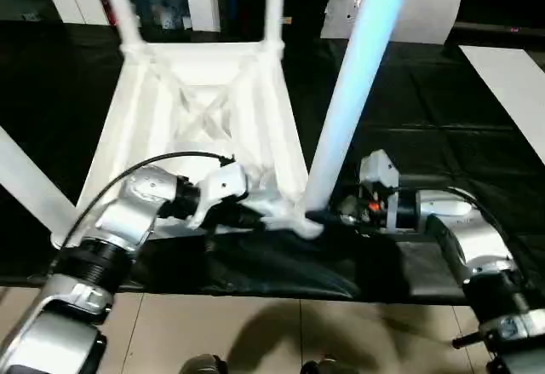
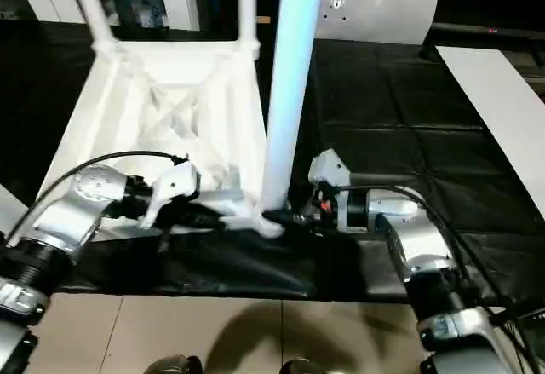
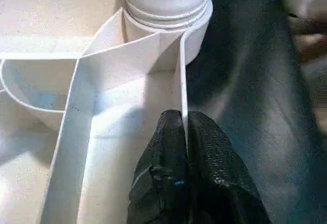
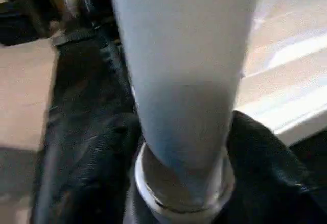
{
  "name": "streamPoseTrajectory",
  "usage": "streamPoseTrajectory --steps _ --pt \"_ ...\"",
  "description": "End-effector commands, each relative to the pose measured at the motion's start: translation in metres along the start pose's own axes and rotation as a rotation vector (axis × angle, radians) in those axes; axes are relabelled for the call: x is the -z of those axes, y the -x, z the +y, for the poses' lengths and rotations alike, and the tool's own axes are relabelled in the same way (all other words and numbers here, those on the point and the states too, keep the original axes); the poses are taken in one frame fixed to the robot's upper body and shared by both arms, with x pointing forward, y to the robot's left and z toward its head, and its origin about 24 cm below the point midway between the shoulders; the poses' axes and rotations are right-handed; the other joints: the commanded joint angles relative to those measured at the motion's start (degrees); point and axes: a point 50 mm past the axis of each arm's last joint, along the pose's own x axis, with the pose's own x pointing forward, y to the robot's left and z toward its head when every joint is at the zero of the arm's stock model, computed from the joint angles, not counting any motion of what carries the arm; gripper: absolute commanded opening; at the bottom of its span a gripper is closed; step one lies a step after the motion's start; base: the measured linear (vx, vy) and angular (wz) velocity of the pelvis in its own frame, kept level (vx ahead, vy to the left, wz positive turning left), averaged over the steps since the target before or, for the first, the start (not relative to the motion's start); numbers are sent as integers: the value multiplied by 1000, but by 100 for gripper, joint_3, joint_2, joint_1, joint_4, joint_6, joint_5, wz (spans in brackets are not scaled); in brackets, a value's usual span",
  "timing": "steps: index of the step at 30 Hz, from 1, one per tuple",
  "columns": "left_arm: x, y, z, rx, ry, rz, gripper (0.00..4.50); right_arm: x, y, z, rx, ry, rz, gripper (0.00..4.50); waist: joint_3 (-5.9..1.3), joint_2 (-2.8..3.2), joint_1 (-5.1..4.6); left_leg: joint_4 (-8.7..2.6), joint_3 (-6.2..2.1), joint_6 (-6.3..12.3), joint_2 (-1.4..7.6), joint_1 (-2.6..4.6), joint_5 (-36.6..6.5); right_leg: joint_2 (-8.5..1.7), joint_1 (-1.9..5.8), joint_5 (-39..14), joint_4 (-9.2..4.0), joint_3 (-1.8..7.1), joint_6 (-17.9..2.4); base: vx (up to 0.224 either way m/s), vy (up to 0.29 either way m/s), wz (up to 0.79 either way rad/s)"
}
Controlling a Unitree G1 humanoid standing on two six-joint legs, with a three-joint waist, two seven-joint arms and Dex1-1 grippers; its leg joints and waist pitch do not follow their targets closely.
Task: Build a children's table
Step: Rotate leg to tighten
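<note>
Black left gripper [image 3: 185, 132] pinches the upturned white ribbed plastic tabletop [image 1: 200, 110] rim at six o'clock; right gripper [image 1: 328, 217] brackets a white tapered leg [image 1: 353, 93] seated there, grip unclear. Two far legs stand; completion seems near.

left arm [image 1: 111, 238] enters from lower left of the head view, silver forearm angled up and right, wrist bent toward frame centre; left gripper [image 3: 185, 132] pinched tight, both black fingers [image 3: 166, 147] pressed together; right arm [image 1: 477, 246] enters from lower right, forearm bent inward, wrist level, pointing left toward centre; right gripper [image 1: 328, 217] low centre of frame; its black fingers [image 4: 265, 168] partly open
</note>
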Motion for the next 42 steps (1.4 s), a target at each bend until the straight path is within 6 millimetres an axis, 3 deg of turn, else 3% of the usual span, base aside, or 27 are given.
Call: streamPoseTrajectory --steps 1,8,15,20,22,24,27,28,29,31,32,34,36,37,38,40,41,42 --pt "2 -12 -10 127 -22 36 0 -1 0 1 -53 2 10 247 -372 -17 -4 -296 -41 965 368 87 37 -478 278 981 -215 249 -1940 0 0 0" --pt "3 -13 -13 166 -37 49 0 3 -3 1 -128 10 54 198 -356 -20 25 -319 -39 729 370 96 -283 -489 263 386 -264 257 -1890 0 0 0" --pt "4 -14 -13 173 -29 42 0 3 -5 4 -184 7 44 193 -400 -38 50 -275 -36 919 354 83 93 -476 279 888 -202 248 -1921 0 0 0" --pt "5 -14 -10 118 2 25 0 8 -7 12 -177 -21 23 193 -397 -40 79 -281 -39 902 365 90 33 -479 276 743 -214 249 -1892 0 0 0" --pt "-1 -18 -2 8 48 -31 0 15 -19 21 -82 -43 17 193 -377 -22 97 -295 -42 854 379 105 3 -480 254 689 -229 257 -1862 0 0 0" --pt "-7 -23 0 -35 72 -71 0 19 -27 21 9 -47 37 193 -353 -27 86 -334 -47 713 370 113 -293 -501 245 232 -288 257 -1825 0 0 0" --pt "-16 -32 4 -104 126 -132 0 23 -41 21 147 -85 40 191 -253 -24 -1 -437 -74 142 345 149 -1315 -520 208 -1598 -490 290 -1443 -21 -1 0" --pt "-20 -37 6 -137 135 -141 0 21 -49 21 216 -112 17 191 -244 0 -19 -457 -101 62 341 131 -1386 -523 212 -1819 -497 288 -1363 -67 6 -7" --pt "-23 -42 7 -164 146 -145 0 19 -57 21 271 -143 -6 191 -230 -21 -83 -501 -133 -64 331 89 -1528 -508 218 -2158 -518 272 -1182 -67 6 -7" --pt "-25 -46 9 -188 155 -147 0 17 -63 21 321 -173 -26 191 -250 -27 -152 -510 -163 -122 320 83 -1640 -512 207 -2360 -547 267 -1013 -32 7 -7" --pt "-27 -48 10 -205 159 -149 0 16 -68 21 354 -187 -35 191 -245 -8 -173 -500 -149 -110 321 123 -1701 -508 156 -2354 -584 289 -989 0 0 0" --pt "-34 -55 15 -271 180 -153 0 11 -82 20 457 -223 -53 191 -226 -1 -208 -500 -129 -95 318 130 -1719 -487 117 -2222 -588 316 -1013 0 0 0" --pt "-40 -60 18 -324 202 -153 0 8 -91 19 530 -247 -60 191 -247 -7 -231 -504 -144 -117 310 107 -1626 -501 141 -2174 -579 309 -1011 0 0 0" --pt "-47 -67 21 -370 223 -151 0 8 -98 13 652 -289 -49 191 -244 -2 -233 -504 -134 -116 304 115 -1592 -490 126 -2111 -584 309 -1007 0 0 0" --pt "-48 -68 22 -381 228 -154 0 7 -100 12 669 -297 -50 191 -251 7 -246 -500 -133 -130 299 129 -1581 -486 107 -2030 -576 315 -1041 0 0 0" --pt "-54 -73 25 -426 250 -165 0 5 -106 9 724 -333 -63 191 -276 7 -252 -493 -128 -90 301 95 -1351 -481 146 -1593 -541 317 -1102 0 0 0" --pt "-57 -75 27 -445 255 -168 0 -1 -110 8 723 -358 -117 247 -292 12 -238 -465 -103 -24 294 111 -1197 -468 144 -1218 -527 320 -1159 0 0 0" --pt "-58 -75 27 -446 255 -168 0 -2 -110 7 723 -359 -119 261 -292 4 -234 -459 -101 25 294 104 -1136 -466 154 -1071 -516 320 -1183 0 0 0"
